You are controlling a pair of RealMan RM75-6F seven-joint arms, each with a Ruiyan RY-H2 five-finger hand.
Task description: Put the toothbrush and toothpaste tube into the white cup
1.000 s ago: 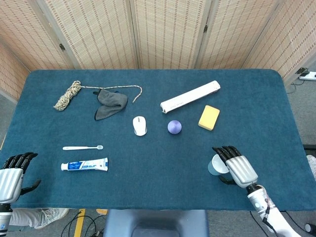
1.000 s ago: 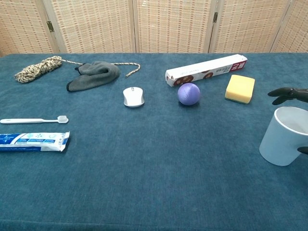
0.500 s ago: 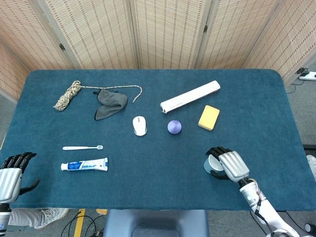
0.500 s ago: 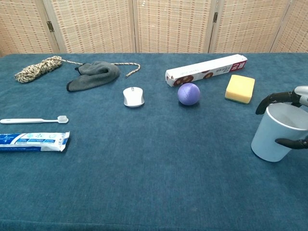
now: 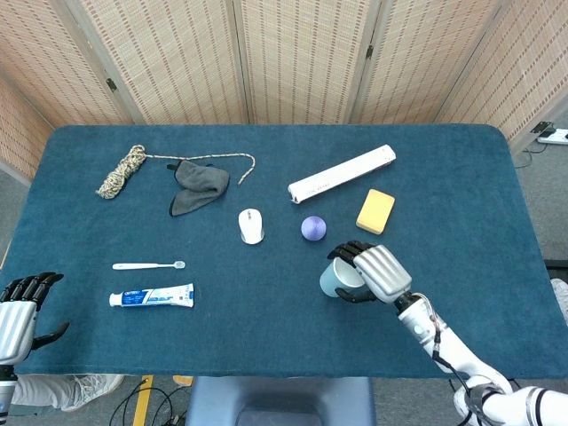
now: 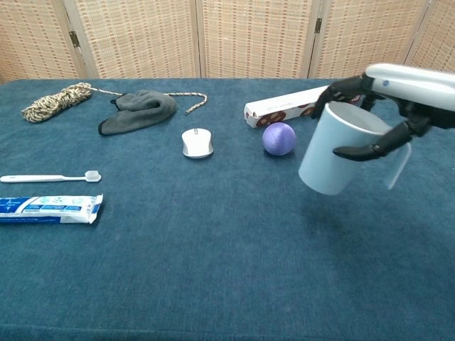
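My right hand (image 5: 377, 271) (image 6: 387, 106) grips the white cup (image 6: 337, 148) (image 5: 335, 278) and holds it tilted above the table, right of centre, just in front of the purple ball. The white toothbrush (image 5: 148, 264) (image 6: 50, 177) lies flat at the near left. The blue-and-white toothpaste tube (image 5: 152, 296) (image 6: 48, 209) lies just in front of it. My left hand (image 5: 19, 315) hangs off the table's near-left corner, fingers curled, holding nothing; only the head view shows it.
Behind the cup lie a purple ball (image 6: 279, 138), a white mouse (image 6: 197, 142), a long white box (image 6: 302, 100) and a yellow sponge (image 5: 375, 211). A grey cloth (image 6: 138, 108) and a coiled rope (image 6: 55, 100) sit at the far left.
My right hand has closed on the cup, lifted it off the table and carried it left and away from the near edge. The left hand has stayed put.
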